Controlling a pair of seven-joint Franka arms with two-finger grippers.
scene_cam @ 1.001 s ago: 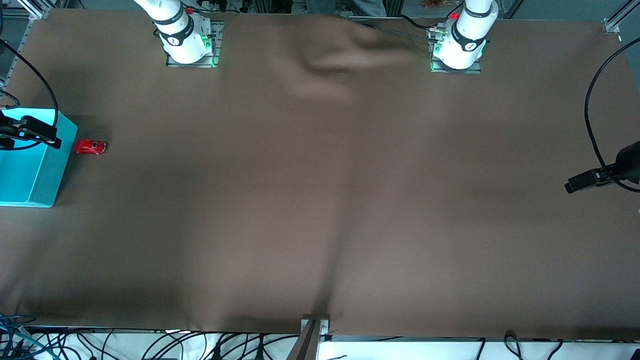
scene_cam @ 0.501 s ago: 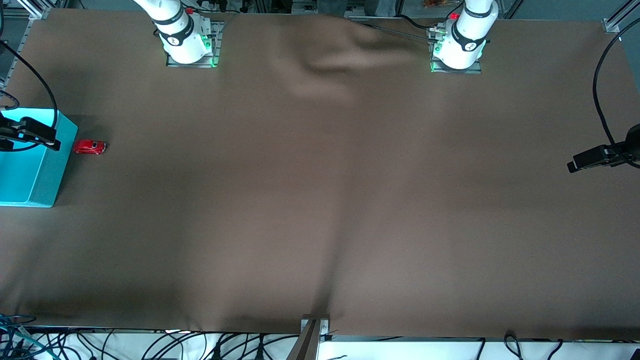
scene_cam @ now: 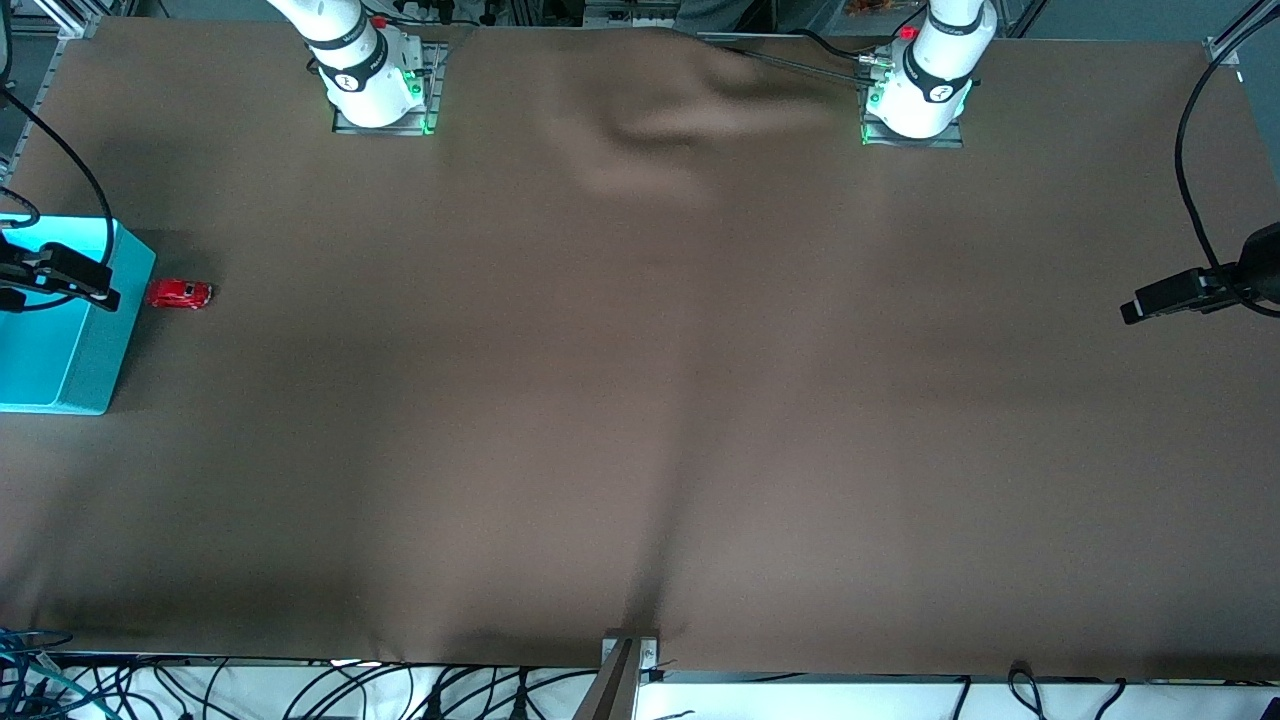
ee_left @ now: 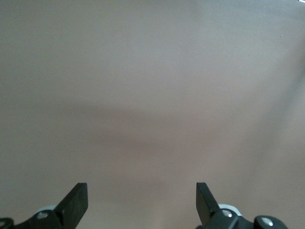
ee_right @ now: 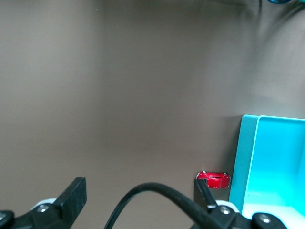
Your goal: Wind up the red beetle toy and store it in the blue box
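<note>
The toy (scene_cam: 181,293), a tiny glossy red car with a rounded Beetle-style body, pale window patches and dark wheels, sits upright on the brown cloth (scene_cam: 640,400) at the right arm's end of the table, just beside the box (scene_cam: 70,350) and apart from its wall. The box is a turquoise open-topped bin with plain smooth walls, many times larger than the toy; its inside looks bright and bare in my right wrist view, where the toy (ee_right: 214,180) lies next to the box (ee_right: 248,162) and is partly covered by one of my fingers. My right gripper (scene_cam: 60,275) hangs in the air over the box's rim, at the edge of the front view, with its fingers (ee_right: 71,195) spread wide and nothing between them; a black cable (ee_right: 157,191) loops across in front of that wrist camera. My left gripper (scene_cam: 1160,297) hangs over bare cloth at the left arm's end of the table, well apart from the toy and box, its fingers (ee_left: 76,202) likewise spread wide and empty. Both white arm bases (scene_cam: 370,80) stand along the table's edge farthest from the front camera.
</note>
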